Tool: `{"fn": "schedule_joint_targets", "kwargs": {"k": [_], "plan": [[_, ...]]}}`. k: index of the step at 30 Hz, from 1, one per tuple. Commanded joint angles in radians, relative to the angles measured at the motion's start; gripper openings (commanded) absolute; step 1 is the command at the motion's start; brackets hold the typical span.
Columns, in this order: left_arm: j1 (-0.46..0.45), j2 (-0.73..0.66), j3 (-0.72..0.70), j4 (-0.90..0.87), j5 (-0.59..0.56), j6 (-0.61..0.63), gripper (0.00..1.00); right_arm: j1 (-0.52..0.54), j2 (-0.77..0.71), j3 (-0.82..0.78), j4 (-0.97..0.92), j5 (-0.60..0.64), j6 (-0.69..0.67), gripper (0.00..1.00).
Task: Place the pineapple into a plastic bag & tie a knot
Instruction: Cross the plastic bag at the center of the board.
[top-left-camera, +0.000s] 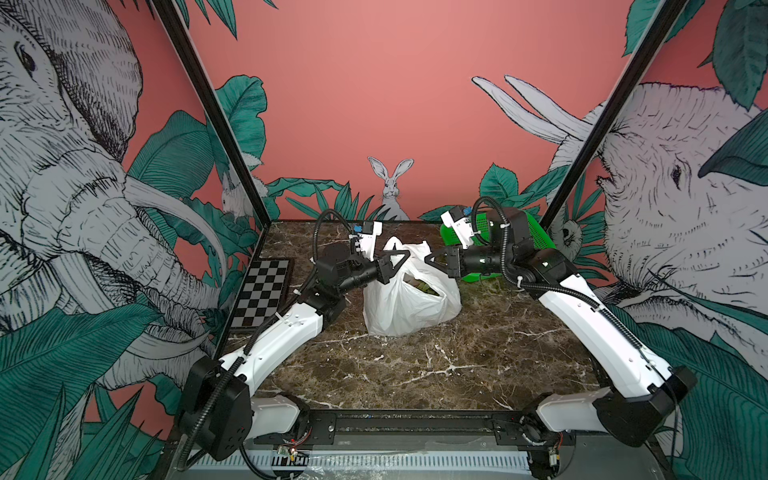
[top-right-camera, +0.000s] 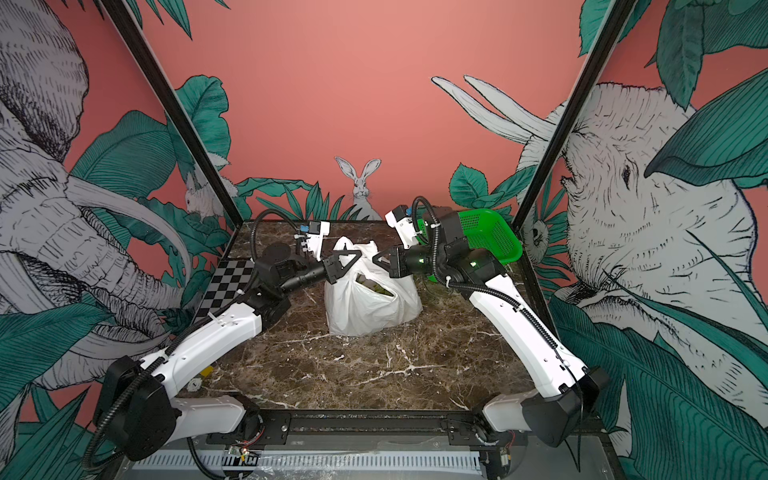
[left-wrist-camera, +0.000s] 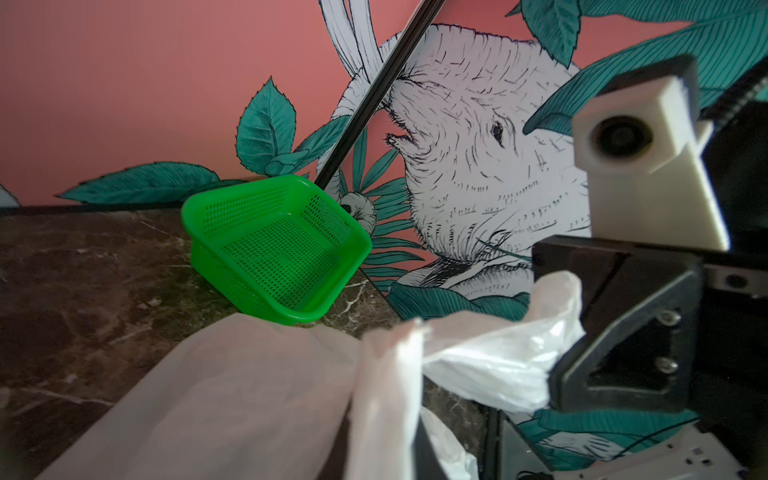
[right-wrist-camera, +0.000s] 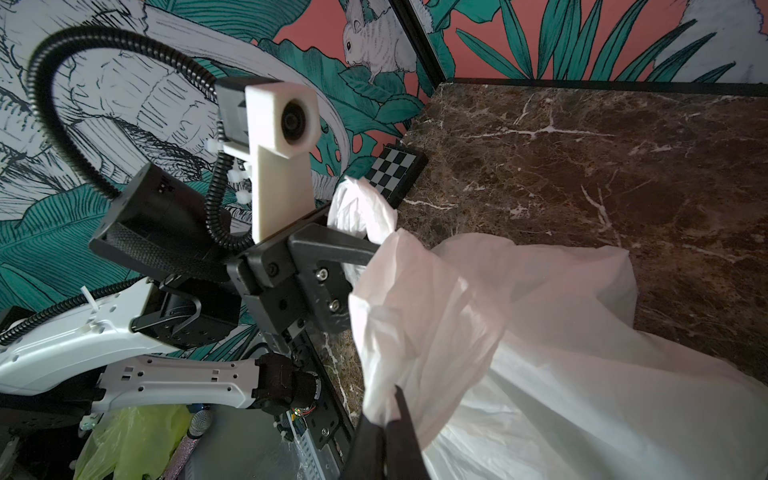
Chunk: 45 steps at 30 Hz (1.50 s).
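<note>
The white plastic bag stands mid-table with its mouth open. Through the mouth shows the greenish-brown pineapple. My left gripper is shut on the bag's left handle, which the right wrist view shows bunched at its fingers. My right gripper is shut on the right handle. The two tips nearly meet above the bag. In the left wrist view the handle hangs over my left gripper. No knot is in view.
A green mesh basket leans in the far right corner behind the right arm. A checkerboard lies by the left wall. Marble table spreads in front of the bag.
</note>
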<state>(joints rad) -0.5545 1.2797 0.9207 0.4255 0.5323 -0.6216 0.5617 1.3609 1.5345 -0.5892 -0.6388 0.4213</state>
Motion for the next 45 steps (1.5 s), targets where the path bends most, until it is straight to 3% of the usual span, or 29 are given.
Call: {"fn": "schedule_joint_targets", "kwargs": {"k": [1,12,18,23,30,38,45], "plan": [[0.003,0.003,0.025,0.017,-0.036,0.017,0.00,-0.005,-0.028,0.019,0.019,-0.067,-0.027,0.00],[0.004,0.015,0.067,0.036,-0.083,0.010,0.00,0.064,0.046,-0.024,-0.156,-0.197,-0.142,0.00],[0.003,0.017,0.081,0.051,-0.068,0.005,0.00,0.091,0.109,-0.115,-0.169,-0.052,-0.161,0.00],[0.004,0.008,0.078,0.055,-0.049,0.008,0.00,0.040,0.109,-0.199,-0.091,0.069,-0.070,0.00],[0.004,0.022,0.089,0.054,0.024,-0.008,0.00,0.031,0.137,-0.161,-0.064,0.066,-0.040,0.00],[0.004,0.026,0.076,0.047,0.058,-0.032,0.39,0.040,0.136,-0.148,-0.058,0.029,-0.043,0.00],[0.004,0.039,0.074,0.040,0.061,-0.037,0.49,0.051,0.139,-0.136,-0.063,0.021,-0.051,0.00]]}}
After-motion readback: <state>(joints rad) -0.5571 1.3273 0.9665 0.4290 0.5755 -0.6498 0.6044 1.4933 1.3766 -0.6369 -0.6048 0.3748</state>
